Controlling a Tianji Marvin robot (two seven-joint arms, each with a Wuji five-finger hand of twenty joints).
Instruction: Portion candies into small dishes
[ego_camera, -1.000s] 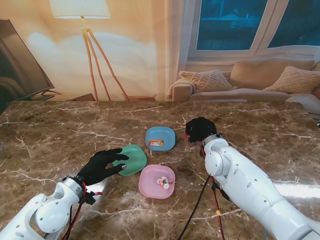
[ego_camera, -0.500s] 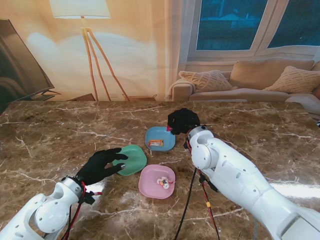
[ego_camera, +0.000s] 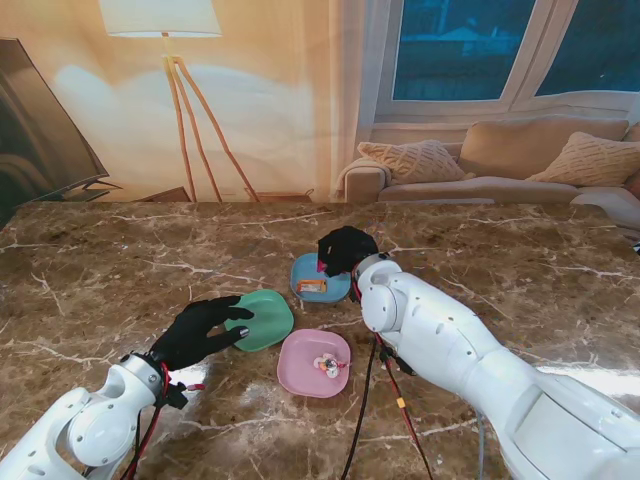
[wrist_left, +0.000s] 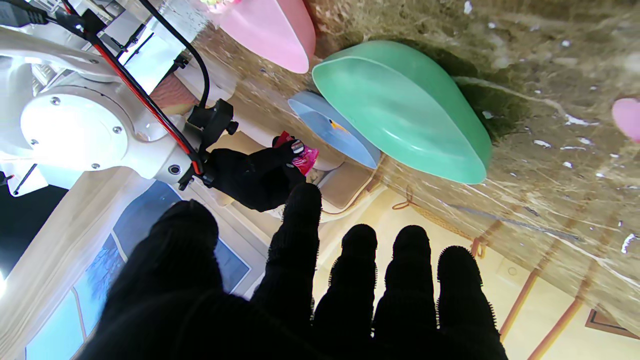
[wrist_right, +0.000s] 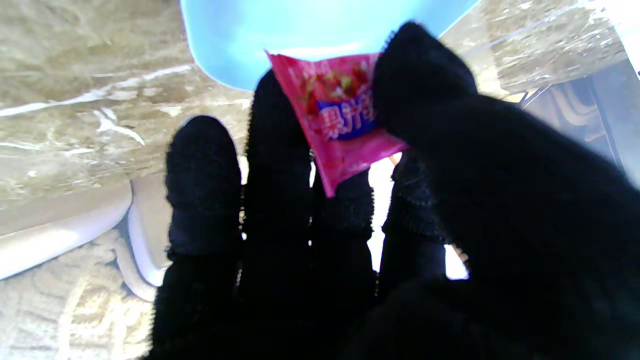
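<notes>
Three small dishes stand mid-table: a blue dish (ego_camera: 320, 277) with an orange candy (ego_camera: 312, 286) in it, a green dish (ego_camera: 262, 318) and a pink dish (ego_camera: 314, 362) holding a few candies (ego_camera: 326, 365). My right hand (ego_camera: 346, 248) hovers over the far right rim of the blue dish, shut on a pink candy packet (wrist_right: 341, 120) pinched between thumb and fingers; the packet (wrist_left: 303, 154) also shows in the left wrist view. My left hand (ego_camera: 203, 331) rests at the green dish's near left edge, fingers spread, holding nothing.
A small pink thing (wrist_left: 627, 118) lies on the marble beyond the green dish (wrist_left: 405, 107), seen only in the left wrist view. Cables (ego_camera: 372, 410) hang from my right arm near the pink dish. A floor lamp and sofa stand behind the table.
My right hand has carried the pink packet leftward from the table's right side to the blue dish's far rim. The left hand has stayed put.
</notes>
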